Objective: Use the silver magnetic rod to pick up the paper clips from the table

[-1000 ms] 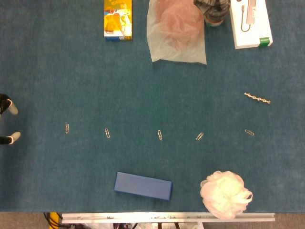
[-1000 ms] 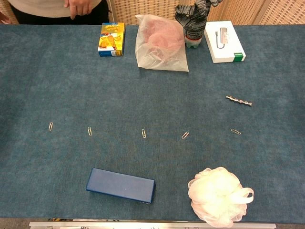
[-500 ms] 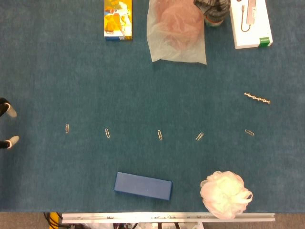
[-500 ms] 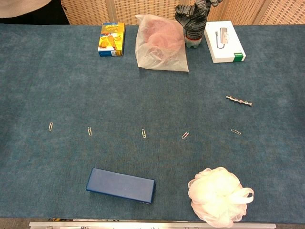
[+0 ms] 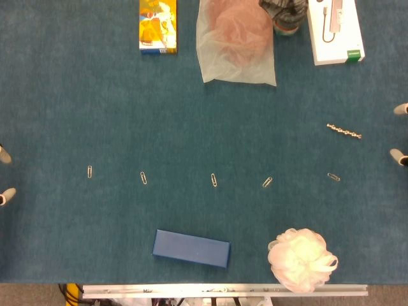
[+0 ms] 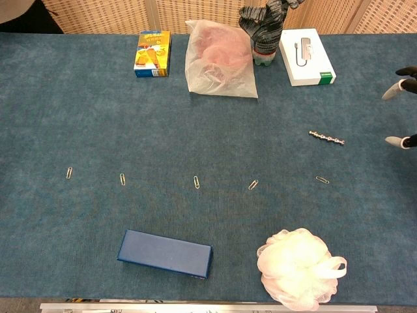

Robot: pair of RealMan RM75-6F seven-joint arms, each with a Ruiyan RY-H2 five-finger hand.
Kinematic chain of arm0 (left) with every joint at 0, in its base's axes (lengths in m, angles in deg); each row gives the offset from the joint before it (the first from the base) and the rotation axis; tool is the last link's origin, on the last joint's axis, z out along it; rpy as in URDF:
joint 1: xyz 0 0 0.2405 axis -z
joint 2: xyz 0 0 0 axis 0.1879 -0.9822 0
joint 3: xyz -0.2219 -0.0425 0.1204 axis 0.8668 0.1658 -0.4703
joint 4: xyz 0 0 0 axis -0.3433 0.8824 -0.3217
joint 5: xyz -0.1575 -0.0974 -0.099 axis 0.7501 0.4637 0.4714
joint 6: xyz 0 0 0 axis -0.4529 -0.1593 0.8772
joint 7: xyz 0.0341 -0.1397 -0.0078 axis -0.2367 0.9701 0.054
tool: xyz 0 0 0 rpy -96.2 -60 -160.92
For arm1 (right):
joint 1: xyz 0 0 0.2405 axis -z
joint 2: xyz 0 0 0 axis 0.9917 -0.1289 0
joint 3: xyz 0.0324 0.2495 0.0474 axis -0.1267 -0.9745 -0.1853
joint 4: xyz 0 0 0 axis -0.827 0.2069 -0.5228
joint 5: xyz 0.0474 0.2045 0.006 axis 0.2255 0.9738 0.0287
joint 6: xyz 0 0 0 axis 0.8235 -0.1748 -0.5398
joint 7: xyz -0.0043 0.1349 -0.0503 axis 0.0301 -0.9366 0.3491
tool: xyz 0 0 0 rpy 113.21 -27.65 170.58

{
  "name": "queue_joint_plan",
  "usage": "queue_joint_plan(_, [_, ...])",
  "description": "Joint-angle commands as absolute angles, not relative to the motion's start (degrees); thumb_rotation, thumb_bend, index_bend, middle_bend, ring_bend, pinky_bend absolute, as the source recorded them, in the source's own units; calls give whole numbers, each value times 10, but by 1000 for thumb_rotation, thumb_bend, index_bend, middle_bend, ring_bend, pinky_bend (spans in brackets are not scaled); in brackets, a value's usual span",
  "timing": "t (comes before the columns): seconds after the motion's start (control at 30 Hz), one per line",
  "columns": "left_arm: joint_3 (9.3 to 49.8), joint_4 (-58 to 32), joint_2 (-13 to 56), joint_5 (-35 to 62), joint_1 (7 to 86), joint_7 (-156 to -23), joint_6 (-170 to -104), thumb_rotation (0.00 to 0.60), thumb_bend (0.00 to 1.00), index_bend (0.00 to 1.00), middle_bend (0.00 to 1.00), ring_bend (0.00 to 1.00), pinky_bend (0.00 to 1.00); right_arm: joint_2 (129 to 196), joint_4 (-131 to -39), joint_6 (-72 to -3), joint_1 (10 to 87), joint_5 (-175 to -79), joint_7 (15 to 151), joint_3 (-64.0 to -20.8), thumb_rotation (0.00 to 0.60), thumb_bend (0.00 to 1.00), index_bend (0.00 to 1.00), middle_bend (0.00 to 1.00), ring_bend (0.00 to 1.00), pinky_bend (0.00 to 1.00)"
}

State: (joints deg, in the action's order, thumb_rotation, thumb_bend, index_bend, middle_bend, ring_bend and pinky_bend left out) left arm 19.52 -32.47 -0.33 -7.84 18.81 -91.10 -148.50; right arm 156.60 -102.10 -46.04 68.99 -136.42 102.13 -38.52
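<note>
Your right hand [image 6: 402,111] shows only spread fingertips at the counter [image 6: 195,117] edge, holding nothing, near the silver magnetic rod [image 6: 326,137] lying flat. The paper clips [image 6: 197,182] sit in a row (easy sweeping). Your left hand [image 5: 5,175] shows fingertips only, empty.

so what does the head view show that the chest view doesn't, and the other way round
Only the head view shows the left hand's fingertips at the left edge. Only the chest view shows the wicker wall behind the table and the whole bottle. Both show the right hand's fingertips, the magnetic rod, five paper clips, blue box and bath pouf.
</note>
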Motion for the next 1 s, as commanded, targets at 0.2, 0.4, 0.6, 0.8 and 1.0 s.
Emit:
queue_joint_plan(0.2, [194,-319,-4,-78,184,-904,-1485,600,28,433,318,206,36,1576,-1060,-445,674,-1293,1093,-402,600,105,434,98,0,87])
queue_joint_plan(0.4, [192,-313,-2,-81,183,-898,-1482,600,28,434,319,206,36,1585,-1106,-451,655,-1186,1197,-423,600,109,442,98,0,69])
queue_joint_plan(0.6, [191,-309,-3,-80,180,-892,-1481,600,28,434,320,206,36,1597,-1114,-453,631,-1123,1238,-436,600,138,448,98,0,68])
queue_joint_plan(0.8, [191,-307,-5,-77,179,-890,-1477,600,28,434,320,206,36,1606,-1105,-446,611,-1087,1250,-442,600,152,453,98,0,64])
queue_joint_plan(1.0, [192,-307,-4,-76,179,-892,-1474,600,28,435,321,206,36,1611,-1098,-442,596,-1067,1255,-442,600,154,456,98,0,56])
